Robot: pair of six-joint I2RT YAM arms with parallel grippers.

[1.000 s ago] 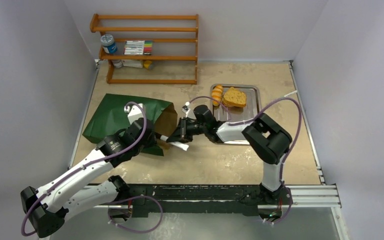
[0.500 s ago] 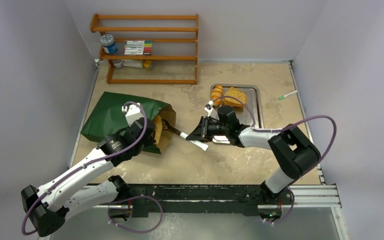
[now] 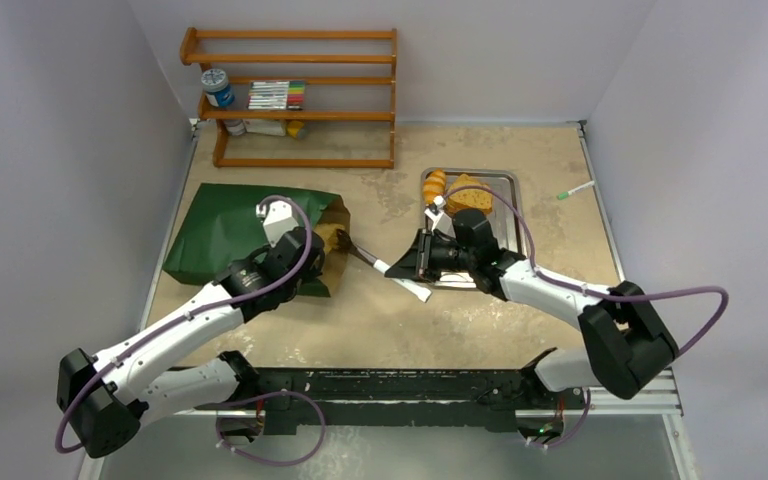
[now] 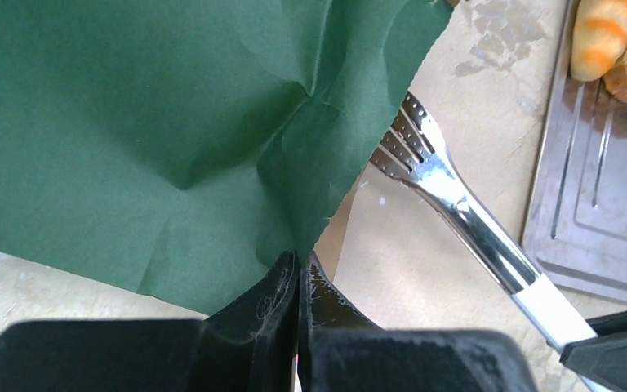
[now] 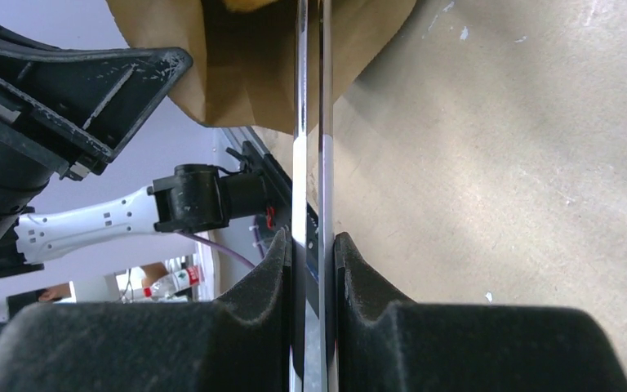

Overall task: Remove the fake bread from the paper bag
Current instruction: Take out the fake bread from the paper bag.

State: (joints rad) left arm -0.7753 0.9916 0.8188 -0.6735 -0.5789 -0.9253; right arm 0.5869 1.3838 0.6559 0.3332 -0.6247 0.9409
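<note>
Now: left gripper (image 4: 298,265) pinching paper bag (image 4: 131,122) edge; right gripper (image 5: 310,245) clamped on tongs (image 5: 310,122), tips at bag mouth.

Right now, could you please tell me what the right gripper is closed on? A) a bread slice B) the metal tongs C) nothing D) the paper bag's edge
B: the right wrist view shows the right gripper squeezing the two arms of the metal tongs, while the left gripper pinches the paper bag at its edge.
</note>
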